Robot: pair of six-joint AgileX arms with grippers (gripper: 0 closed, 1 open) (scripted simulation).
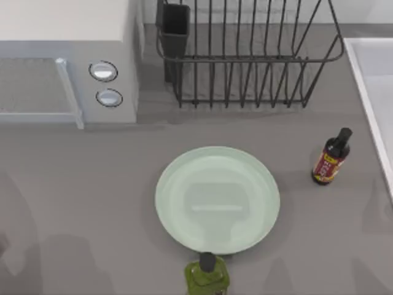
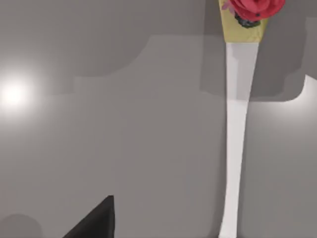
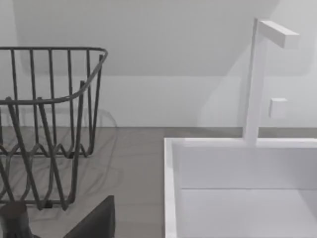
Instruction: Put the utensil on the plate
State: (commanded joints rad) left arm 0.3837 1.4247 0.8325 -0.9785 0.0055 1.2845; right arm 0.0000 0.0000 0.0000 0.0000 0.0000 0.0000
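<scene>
Spoon (image 2: 237, 148): lies flat on the grey bench below the left wrist camera, white handle running up to a yellow end piece and a pink-red flower knob (image 2: 255, 9); its bowl is out of frame, and I cannot place it on the bench.
Plate (image 1: 217, 199): pale mint green, bare, mid-bench, nearer the front edge.
Green bottle (image 1: 207, 275): at the front edge, just beside the plate's rim.
Dark sauce bottle (image 1: 331, 157): stands to the plate's right, apart from it, near the sink.
Dish rack (image 1: 245, 55): black wire, at the back edge behind the plate.
Microwave (image 1: 67, 58): back left corner.
Sink (image 3: 242, 188): white, along the right edge, with a tap (image 3: 260, 79).
Left gripper: above the spoon handle; one dark fingertip (image 2: 94, 223) visible, so whether the fingers are apart I cannot tell.
Right gripper: faces rack and sink; likewise cannot tell.
</scene>
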